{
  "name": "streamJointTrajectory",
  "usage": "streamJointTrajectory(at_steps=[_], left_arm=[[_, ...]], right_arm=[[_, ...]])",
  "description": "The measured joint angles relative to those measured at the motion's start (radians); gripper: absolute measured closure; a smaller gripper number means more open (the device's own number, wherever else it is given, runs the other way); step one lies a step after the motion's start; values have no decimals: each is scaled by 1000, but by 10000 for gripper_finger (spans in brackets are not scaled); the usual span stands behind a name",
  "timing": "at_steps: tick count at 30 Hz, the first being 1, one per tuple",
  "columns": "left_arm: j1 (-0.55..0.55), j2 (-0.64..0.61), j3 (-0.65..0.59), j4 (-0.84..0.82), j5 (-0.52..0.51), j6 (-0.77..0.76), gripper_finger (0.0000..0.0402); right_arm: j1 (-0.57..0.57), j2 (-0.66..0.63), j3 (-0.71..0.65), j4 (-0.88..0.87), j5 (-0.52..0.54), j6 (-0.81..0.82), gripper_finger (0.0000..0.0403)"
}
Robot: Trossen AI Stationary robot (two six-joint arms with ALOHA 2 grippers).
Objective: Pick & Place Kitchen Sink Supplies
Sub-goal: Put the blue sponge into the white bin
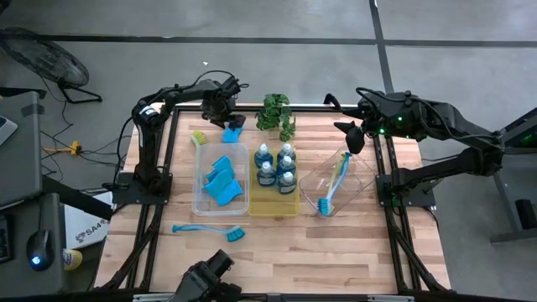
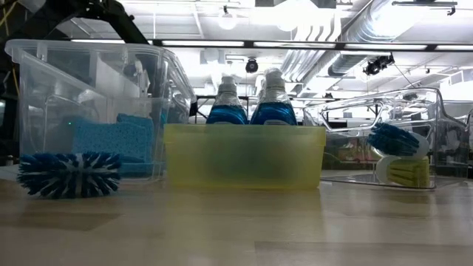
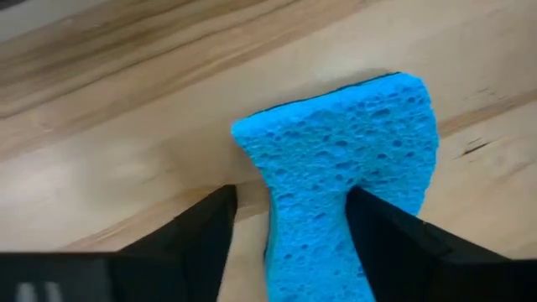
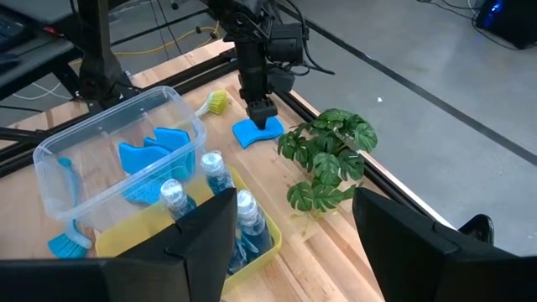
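In the upper middle of the high view, the left gripper [image 1: 232, 125] stands over a sponge [image 1: 232, 133] on the worktop [image 1: 336, 243] — fingers apart, straddling it. The sponge is bright blue, porous, wavy-edged. The right gripper [image 1: 356, 137] hovers open at upper right.

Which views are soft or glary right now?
Low view: the yellow tray and near tabletop are blurred, and ceiling lights glare behind the soap bottles. Left wrist view: sharp on the blue sponge between the left gripper fingers. High view: evenly lit, no glare.
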Motion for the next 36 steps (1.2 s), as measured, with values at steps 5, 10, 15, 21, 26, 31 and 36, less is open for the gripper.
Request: streamJointTrajectory(at_steps=[5,10,15,21,26,31,36], left_arm=[[1,1,-1,-5,-6,1,240],[1,1,-1,-14,-22,8,284],[0,1,-1,-16,-22,33,315],[-1,2,-1,-32,-40,54,349],[-2,2,-1,-35,-45,103,375],[-2,2,2,-43,-49,115,387],[-2,7,49,-113,-76,163,388]], right_arm=[[0,0,0,-1,0,-4,171],[0,0,0,-3,0,-4,171],[0,0,0,-6,-4,-7,171],[0,0,0,-12,-4,-8,171],[0,0,0,-26,-4,-9,171],[0,0,0,-27,-4,-28,171],[0,0,0,-27,-5,-37,171]])
